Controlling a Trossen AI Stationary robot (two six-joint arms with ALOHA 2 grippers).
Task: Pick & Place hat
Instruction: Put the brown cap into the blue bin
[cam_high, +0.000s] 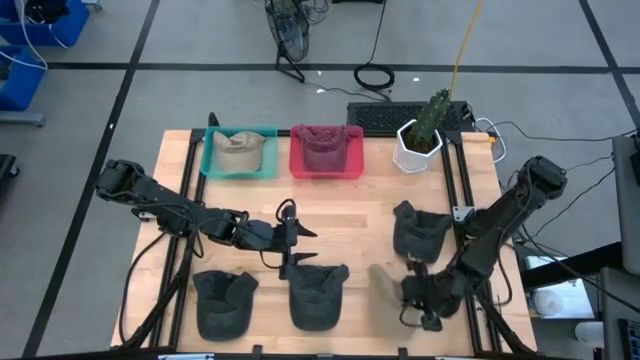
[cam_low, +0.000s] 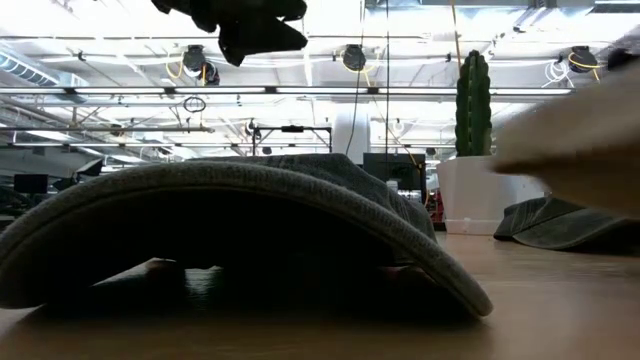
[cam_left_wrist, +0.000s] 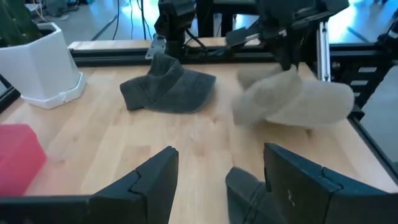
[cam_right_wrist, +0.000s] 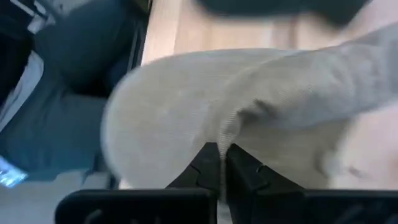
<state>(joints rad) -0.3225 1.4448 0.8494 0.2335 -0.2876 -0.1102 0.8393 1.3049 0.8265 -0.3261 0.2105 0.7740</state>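
A beige hat (cam_high: 384, 281) hangs near the table's right front, with my right gripper (cam_high: 421, 303) shut on it. It also shows in the left wrist view (cam_left_wrist: 292, 102) and fills the right wrist view (cam_right_wrist: 186, 106). Three dark grey hats lie on their brims: one at the front left (cam_high: 222, 302), one at the front middle (cam_high: 318, 296) and one at the right (cam_high: 420, 230). My left gripper (cam_high: 297, 246) is open and hovers just behind the front middle hat (cam_left_wrist: 247, 194), touching nothing. Another beige hat (cam_high: 240, 150) lies in the teal bin (cam_high: 212, 160), and a maroon hat (cam_high: 322, 148) in the red bin (cam_high: 352, 165). My right gripper pinches a raised fold of the beige hat's cloth (cam_right_wrist: 231, 127) between its two shut fingers (cam_right_wrist: 205, 165). It comes at the hat from above (cam_left_wrist: 287, 46). The hat hangs below the fingers and looks lifted just off the table (cam_low: 580, 135).
A white pot with a cactus (cam_high: 420, 145) stands at the far right. A keyboard (cam_high: 400, 115) lies beyond the table's far edge. Bare wood (cam_high: 350, 215) lies in the table's middle between the bins and the front hats. Black frame rails (cam_high: 460, 190) run along both sides.
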